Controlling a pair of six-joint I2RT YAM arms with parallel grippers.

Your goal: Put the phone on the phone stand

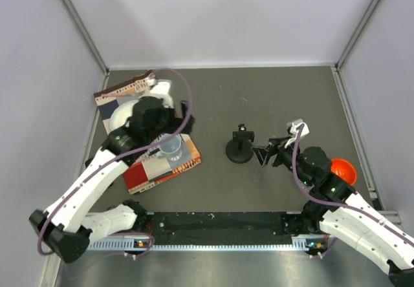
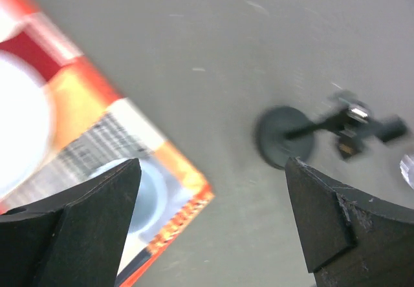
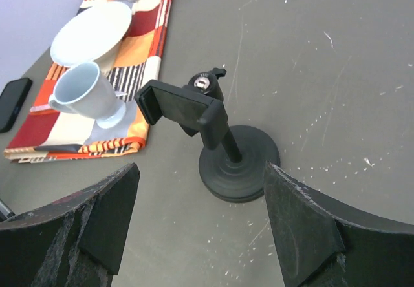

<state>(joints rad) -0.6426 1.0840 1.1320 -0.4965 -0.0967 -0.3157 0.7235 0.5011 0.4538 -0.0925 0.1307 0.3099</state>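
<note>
Left tool (image 2: 212, 170) and right tool (image 3: 202, 170) both gape empty; phone (image 3: 13, 103) looks thin, stiff, slick, so I'd pinch its long edges.

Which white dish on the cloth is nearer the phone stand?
The handled cup, at the cloth's end toward the stand; the wide bowl lies farther off.

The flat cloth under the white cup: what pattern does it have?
The cloth has orange, red and cream checks with black-striped patches; clearest in right wrist view.
</note>
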